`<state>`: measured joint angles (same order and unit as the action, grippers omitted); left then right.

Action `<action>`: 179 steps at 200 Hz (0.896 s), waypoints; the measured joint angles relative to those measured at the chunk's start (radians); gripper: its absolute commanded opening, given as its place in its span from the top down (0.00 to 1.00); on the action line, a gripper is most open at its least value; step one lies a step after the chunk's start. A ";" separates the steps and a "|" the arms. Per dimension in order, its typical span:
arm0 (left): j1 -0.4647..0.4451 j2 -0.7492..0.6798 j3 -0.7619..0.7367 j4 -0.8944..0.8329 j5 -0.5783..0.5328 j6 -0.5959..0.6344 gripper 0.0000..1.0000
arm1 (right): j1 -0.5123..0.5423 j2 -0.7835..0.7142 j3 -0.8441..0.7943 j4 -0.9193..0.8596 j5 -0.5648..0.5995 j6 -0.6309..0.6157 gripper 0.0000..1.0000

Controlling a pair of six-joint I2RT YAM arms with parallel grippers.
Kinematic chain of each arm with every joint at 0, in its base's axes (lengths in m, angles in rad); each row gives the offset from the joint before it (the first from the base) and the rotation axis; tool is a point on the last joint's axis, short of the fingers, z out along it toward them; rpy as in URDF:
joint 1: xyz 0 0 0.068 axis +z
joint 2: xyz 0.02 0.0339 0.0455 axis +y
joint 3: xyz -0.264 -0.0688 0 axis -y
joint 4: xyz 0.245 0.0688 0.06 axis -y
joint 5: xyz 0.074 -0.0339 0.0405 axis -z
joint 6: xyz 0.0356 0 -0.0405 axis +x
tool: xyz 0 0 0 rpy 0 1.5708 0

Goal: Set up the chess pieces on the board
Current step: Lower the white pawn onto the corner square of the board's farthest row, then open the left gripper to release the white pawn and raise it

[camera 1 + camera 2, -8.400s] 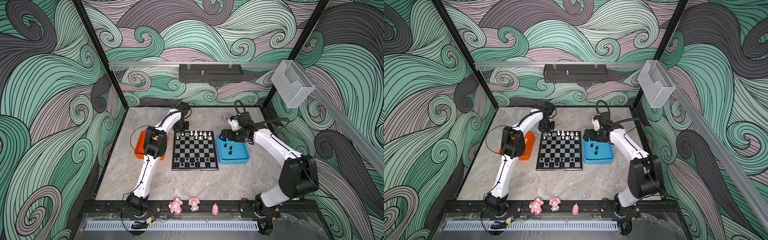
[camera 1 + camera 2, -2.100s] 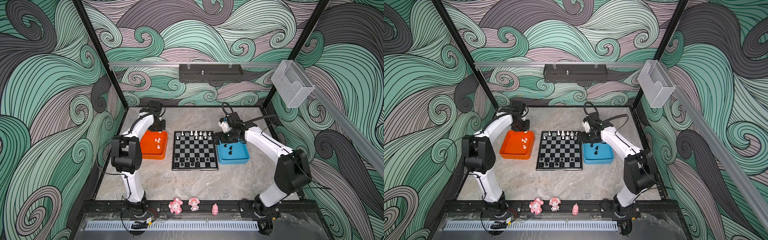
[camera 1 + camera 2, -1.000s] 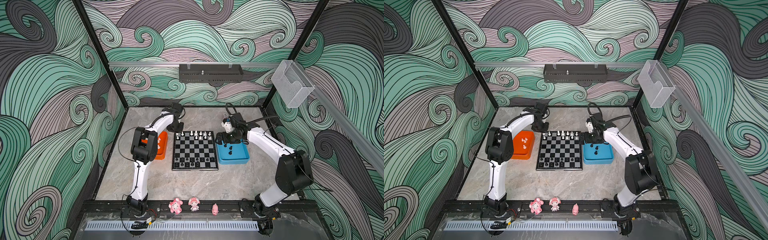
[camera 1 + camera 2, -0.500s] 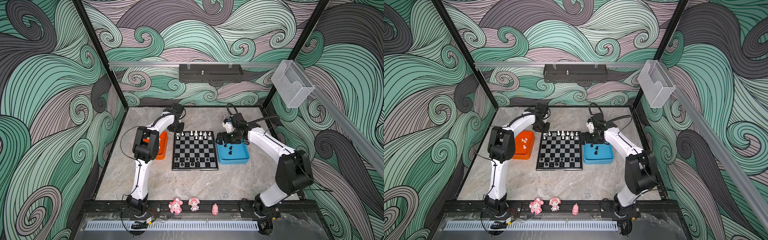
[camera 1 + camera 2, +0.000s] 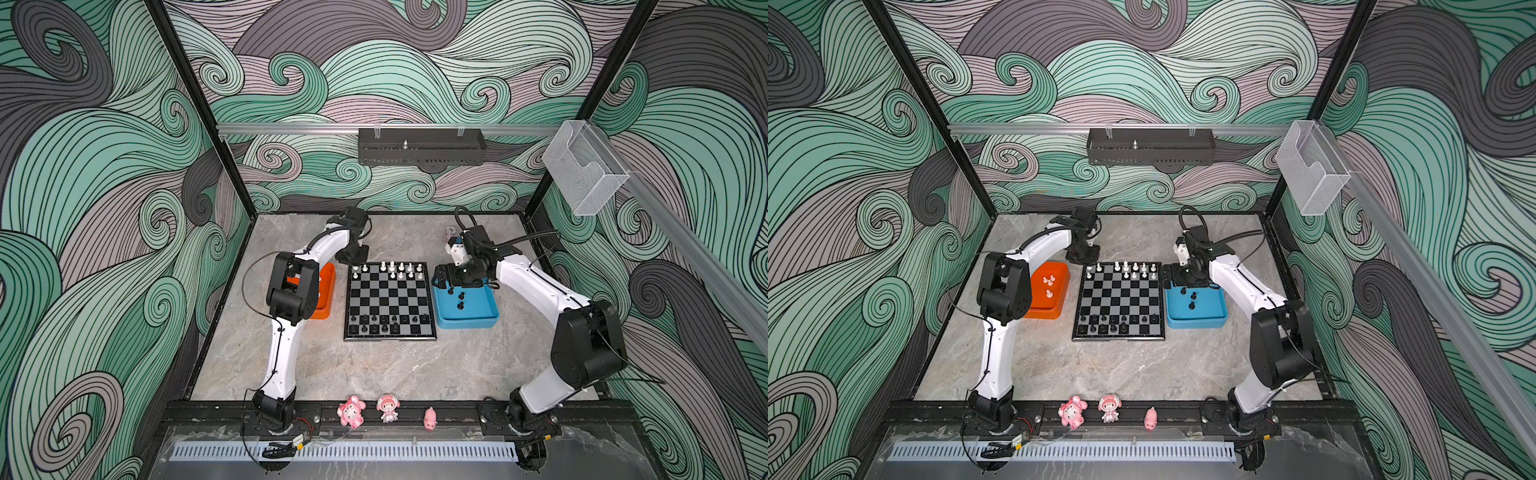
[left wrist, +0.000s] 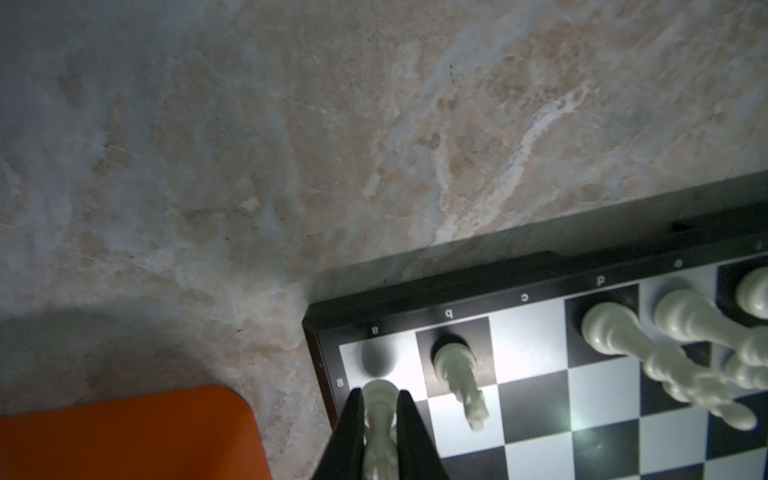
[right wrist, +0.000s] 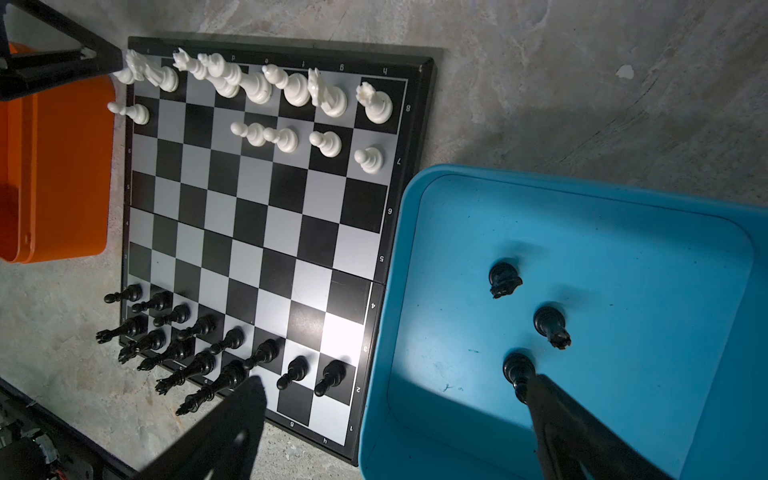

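Your left gripper (image 6: 379,395) is clamped on a white piece (image 6: 379,428). In the left wrist view both fingers (image 6: 349,432) press its sides. It hangs at the corner square of the board (image 6: 528,340), the one lettered a and 8, and another white piece (image 6: 457,374) stands on the next square. A dark shadow lies on that corner square, and you cannot tell whether the held piece's base touches it.

In both top views this gripper sits at the board's upper left corner, just right of the orange tray (image 5: 1052,309). A few loose white pieces (image 5: 1049,294) lie in that tray.

Your right gripper (image 7: 395,380) is spread wide and holds nothing. In the right wrist view one finger (image 7: 582,436) ends just beside one of three black pieces (image 7: 550,324) standing in the blue tray (image 7: 644,249). You cannot tell whether it touches that piece. In both top views this gripper hangs over the blue tray's upper left corner, right of centre in the frame and just beside the board's right edge.

On the board, the white men (image 5: 392,268) stand along the upper edge. The black men (image 5: 386,326) stand in two rows along the lower edge.
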<state>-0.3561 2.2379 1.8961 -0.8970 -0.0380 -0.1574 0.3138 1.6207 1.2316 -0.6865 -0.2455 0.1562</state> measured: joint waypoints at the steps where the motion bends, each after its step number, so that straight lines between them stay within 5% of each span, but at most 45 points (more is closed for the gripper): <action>1: 0.000 0.000 0.000 0.000 0.000 0.000 0.81 | 0.000 0.000 0.000 0.000 0.000 0.000 0.02; 90: 0.000 0.008 0.000 0.001 0.001 0.000 0.80 | 0.000 0.000 0.000 0.003 -0.001 0.000 0.02; 179: 0.000 0.008 0.000 0.002 0.002 -0.003 0.65 | 0.000 0.000 0.000 0.003 -0.001 0.000 0.02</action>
<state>-0.3561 2.2459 1.8961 -0.8955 -0.0364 -0.1608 0.3138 1.6207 1.2316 -0.6834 -0.2466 0.1562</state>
